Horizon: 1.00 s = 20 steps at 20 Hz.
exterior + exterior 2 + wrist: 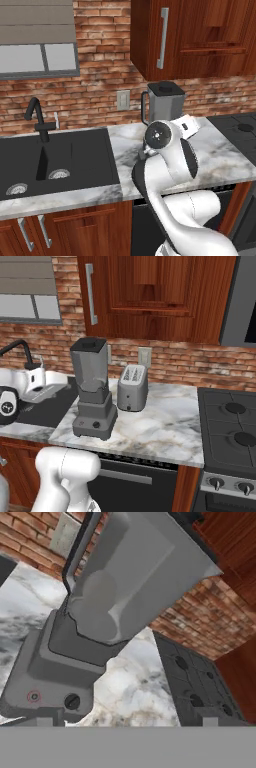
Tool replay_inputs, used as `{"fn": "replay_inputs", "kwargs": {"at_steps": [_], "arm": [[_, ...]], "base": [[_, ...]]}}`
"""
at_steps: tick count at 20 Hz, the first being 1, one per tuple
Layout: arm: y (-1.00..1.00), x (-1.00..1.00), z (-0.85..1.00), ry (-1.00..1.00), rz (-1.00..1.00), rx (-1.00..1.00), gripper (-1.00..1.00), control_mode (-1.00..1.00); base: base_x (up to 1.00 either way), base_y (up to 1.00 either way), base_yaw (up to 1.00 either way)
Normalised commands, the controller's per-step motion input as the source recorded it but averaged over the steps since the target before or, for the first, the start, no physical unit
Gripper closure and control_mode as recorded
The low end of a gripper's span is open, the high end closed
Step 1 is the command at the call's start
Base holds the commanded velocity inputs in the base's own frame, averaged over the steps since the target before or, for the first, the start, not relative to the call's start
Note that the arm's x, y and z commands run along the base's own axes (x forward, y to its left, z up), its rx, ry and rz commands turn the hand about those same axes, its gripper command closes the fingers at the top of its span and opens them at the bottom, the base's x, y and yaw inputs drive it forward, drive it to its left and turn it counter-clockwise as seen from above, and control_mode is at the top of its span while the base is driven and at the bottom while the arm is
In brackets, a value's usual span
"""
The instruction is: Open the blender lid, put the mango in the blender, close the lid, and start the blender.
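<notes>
The grey blender [93,390] stands on the marble counter [160,426], and the dark blender lid [89,345] sits on top of its jar. In the left base view the jar [165,104] rises behind my arm, with the lid [165,89] on it. The hand view faces the blender [125,582] close up, its red button [34,697] and black knob [72,701] low on the base. My gripper [127,720] is open, fingertips wide apart with nothing between them, a short way left of the blender [50,390]. The mango shows dimly through the jar.
A silver toaster [132,387] stands just right of the blender. A black stove [230,431] lies further right. The black sink [55,160] with its faucet [39,117] is to the left. Wooden cabinets [150,296] hang above the blender.
</notes>
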Motion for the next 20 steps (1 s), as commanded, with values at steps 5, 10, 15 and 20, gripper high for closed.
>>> {"fn": "replay_inputs", "kwargs": {"at_steps": [5,10,15,20], "arm": [[0.22,0.08,-0.26,0.11,-0.20,-0.12,-1.00,-1.00],[0.05,0.01,-0.45,0.06,-0.16,-0.02,-1.00,-1.00],[0.00,0.10,-0.53,0.00,-0.11,0.00,-1.00,-1.00],[0.00,0.20,-0.52,0.01,-0.13,0.00,-1.00,-1.00]], "base": [[0.00,0.00,0.00],[0.00,0.00,0.00],[0.00,0.00,0.00],[0.00,0.00,0.00]]}}
